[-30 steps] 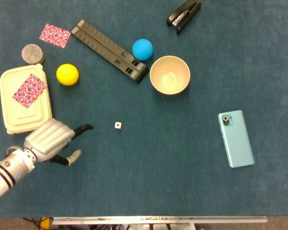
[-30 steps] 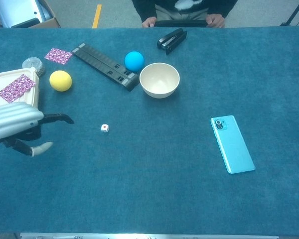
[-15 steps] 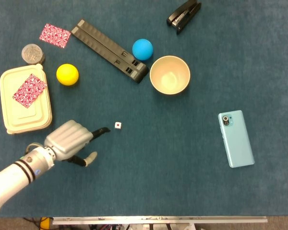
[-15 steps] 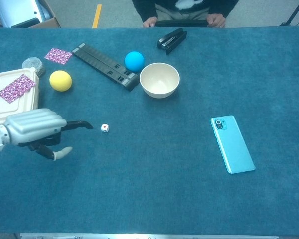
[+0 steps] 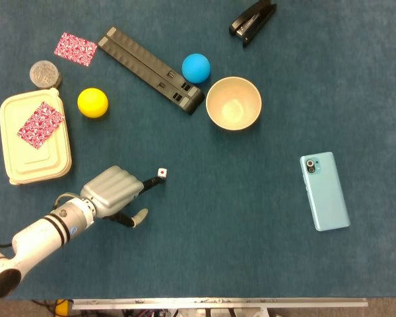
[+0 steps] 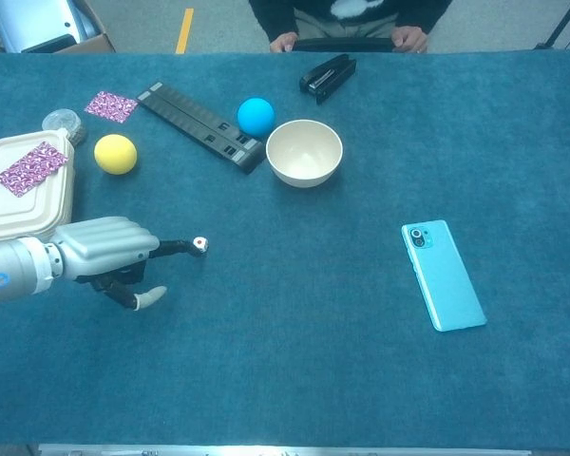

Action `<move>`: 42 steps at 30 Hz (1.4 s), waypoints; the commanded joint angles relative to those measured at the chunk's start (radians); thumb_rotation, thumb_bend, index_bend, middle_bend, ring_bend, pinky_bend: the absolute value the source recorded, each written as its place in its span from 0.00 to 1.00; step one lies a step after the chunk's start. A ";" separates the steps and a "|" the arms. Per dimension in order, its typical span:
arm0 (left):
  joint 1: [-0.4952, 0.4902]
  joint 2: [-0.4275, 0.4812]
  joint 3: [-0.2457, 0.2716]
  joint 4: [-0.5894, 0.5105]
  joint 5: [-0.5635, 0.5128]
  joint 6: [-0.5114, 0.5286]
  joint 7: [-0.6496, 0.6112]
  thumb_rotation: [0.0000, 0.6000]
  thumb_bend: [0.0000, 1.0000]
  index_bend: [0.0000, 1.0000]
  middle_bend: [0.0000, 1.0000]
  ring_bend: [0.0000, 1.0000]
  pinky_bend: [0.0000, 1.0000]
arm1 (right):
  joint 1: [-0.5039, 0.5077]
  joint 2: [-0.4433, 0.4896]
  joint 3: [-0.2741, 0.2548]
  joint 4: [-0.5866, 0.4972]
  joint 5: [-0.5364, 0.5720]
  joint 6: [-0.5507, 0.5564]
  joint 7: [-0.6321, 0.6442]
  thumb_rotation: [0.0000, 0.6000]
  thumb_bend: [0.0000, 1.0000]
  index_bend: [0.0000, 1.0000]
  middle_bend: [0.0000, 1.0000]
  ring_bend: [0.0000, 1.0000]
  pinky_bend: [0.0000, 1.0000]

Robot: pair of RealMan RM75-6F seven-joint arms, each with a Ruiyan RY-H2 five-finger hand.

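My left hand (image 5: 113, 191) (image 6: 104, 251) lies low over the blue table at the front left. One dark finger stretches toward a small white die (image 5: 162, 172) (image 6: 200, 244), and its tip reaches the die or stops just short of it. The thumb points away below, and nothing is held in the hand. My right hand shows in neither view.
A cream lidded box (image 5: 34, 137) with a red patterned card on it lies behind the hand. Further back are a yellow ball (image 5: 92, 102), a blue ball (image 5: 196, 67), a black bar (image 5: 150, 69), a cream bowl (image 5: 233, 103) and a stapler (image 5: 253, 20). A teal phone (image 5: 324, 191) lies right.
My left hand has slid right across the table from beside the cream box, and its outstretched finger now reaches the die. The die has not visibly moved.
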 commanded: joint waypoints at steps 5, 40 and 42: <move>-0.018 -0.026 0.001 0.017 -0.062 -0.005 0.035 0.53 0.49 0.07 1.00 1.00 1.00 | -0.004 0.004 -0.001 0.006 -0.001 0.004 0.012 1.00 0.29 0.25 0.24 0.09 0.06; -0.073 0.008 0.017 -0.027 -0.176 0.050 0.110 0.53 0.49 0.07 1.00 1.00 1.00 | -0.013 0.005 -0.003 0.016 0.002 0.007 0.033 1.00 0.29 0.25 0.24 0.09 0.06; -0.075 0.001 0.019 -0.025 -0.182 0.051 0.111 0.53 0.49 0.07 1.00 1.00 1.00 | -0.014 0.006 -0.004 0.016 0.001 0.007 0.034 1.00 0.29 0.25 0.24 0.09 0.06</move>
